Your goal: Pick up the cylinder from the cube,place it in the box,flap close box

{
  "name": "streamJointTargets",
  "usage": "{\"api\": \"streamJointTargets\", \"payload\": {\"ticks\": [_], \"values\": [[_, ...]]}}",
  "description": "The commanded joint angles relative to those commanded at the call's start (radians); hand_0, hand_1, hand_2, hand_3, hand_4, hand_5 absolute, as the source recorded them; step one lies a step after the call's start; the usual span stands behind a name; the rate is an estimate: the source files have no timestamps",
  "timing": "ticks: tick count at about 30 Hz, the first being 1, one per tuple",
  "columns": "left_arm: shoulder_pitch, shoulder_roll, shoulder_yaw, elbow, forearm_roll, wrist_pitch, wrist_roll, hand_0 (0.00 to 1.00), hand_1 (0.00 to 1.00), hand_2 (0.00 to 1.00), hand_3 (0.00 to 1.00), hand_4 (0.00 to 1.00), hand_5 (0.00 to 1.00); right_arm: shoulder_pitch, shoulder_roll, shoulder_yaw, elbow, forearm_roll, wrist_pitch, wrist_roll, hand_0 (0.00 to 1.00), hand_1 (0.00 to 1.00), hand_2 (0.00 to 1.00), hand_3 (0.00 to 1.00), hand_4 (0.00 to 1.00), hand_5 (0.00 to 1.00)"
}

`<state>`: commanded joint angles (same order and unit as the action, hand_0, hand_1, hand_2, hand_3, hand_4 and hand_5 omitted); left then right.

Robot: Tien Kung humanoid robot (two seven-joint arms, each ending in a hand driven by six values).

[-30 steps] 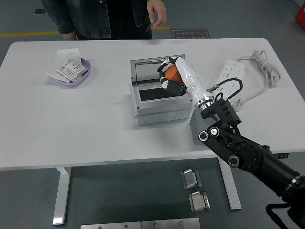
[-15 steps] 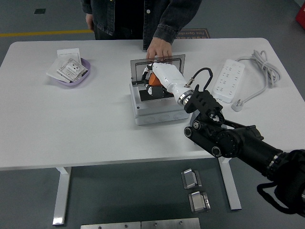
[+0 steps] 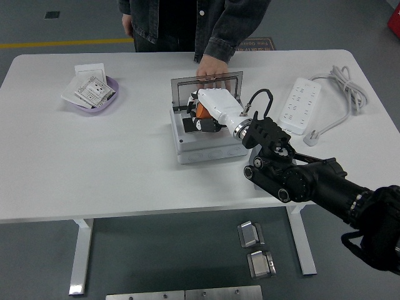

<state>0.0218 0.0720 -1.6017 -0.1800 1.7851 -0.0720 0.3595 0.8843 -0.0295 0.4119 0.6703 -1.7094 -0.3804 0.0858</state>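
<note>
**Orange cylinder held low inside the open box**

Nearest to the camera, the black right arm [image 3: 312, 181] enters from the lower right corner and reaches up and left over the white table [image 3: 94, 169]. Its lower part is cut off by the picture's edge. The arm covers most of the cube, so only parts of it can be made out.

At the end of the arm is the right hand [image 3: 209, 112], with a white shell and dark fingers. The fingers are wrapped around the cylinder [image 3: 202, 110], which is orange and smooth. Only a small part of its side shows between the white shell and the fingers, so its full shape and its ends are hidden. Whether it touches the bottom of the box I cannot tell.

The hand and the cylinder are inside the box [image 3: 206, 150], a light grey square case with a dark inside. Its lid [image 3: 206, 84] stands upright at the far side, tilted a little backward.

Behind the lid, a person's hand [image 3: 211, 67] rests on the lid's top edge, with the fingertips on it. The person stands at the far side in a dark jacket, and the picture's top cuts the body off.

To the far left lies a purple tray [image 3: 112, 100] with small packets, and to the right a white power strip [image 3: 301, 105] with its cable.
</note>
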Motion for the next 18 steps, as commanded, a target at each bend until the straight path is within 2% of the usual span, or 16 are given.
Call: {"api": "streamJointTargets", "payload": {"ticks": [9, 10, 15, 16, 18], "values": [[-0.007, 0.002, -0.003, 0.0, 0.011, -0.001, -0.001, 0.674, 0.682, 0.611, 0.669, 0.673, 0.452, 0.021, -0.014, -0.034, -0.028, -0.009, 0.004, 0.017, 0.031, 0.179, 0.367, 0.288, 0.002, 0.002], [-0.008, 0.002, -0.003, 0.0, 0.011, -0.002, -0.001, 0.674, 0.682, 0.611, 0.669, 0.673, 0.451, 0.021, -0.014, -0.035, -0.029, -0.01, 0.006, 0.02, 0.099, 0.22, 0.383, 0.3, 0.002, 0.002], [-0.013, 0.001, 0.001, 0.0, 0.012, -0.003, -0.003, 0.674, 0.682, 0.611, 0.669, 0.673, 0.451, 0.023, -0.02, -0.018, -0.034, -0.041, 0.026, 0.047, 0.099, 0.22, 0.383, 0.3, 0.002, 0.002], [-0.015, 0.001, 0.003, 0.0, 0.011, -0.004, -0.004, 0.674, 0.683, 0.611, 0.669, 0.672, 0.452, 0.024, -0.022, -0.014, -0.035, -0.048, 0.029, 0.052, 0.13, 0.246, 0.425, 0.317, 0.002, 0.002], [-0.018, 0.0, 0.011, 0.0, 0.005, -0.004, -0.006, 0.674, 0.683, 0.611, 0.669, 0.672, 0.452, 0.026, -0.025, -0.006, -0.036, -0.06, 0.034, 0.059, 0.13, 0.246, 0.425, 0.317, 0.002, 0.002]]}}
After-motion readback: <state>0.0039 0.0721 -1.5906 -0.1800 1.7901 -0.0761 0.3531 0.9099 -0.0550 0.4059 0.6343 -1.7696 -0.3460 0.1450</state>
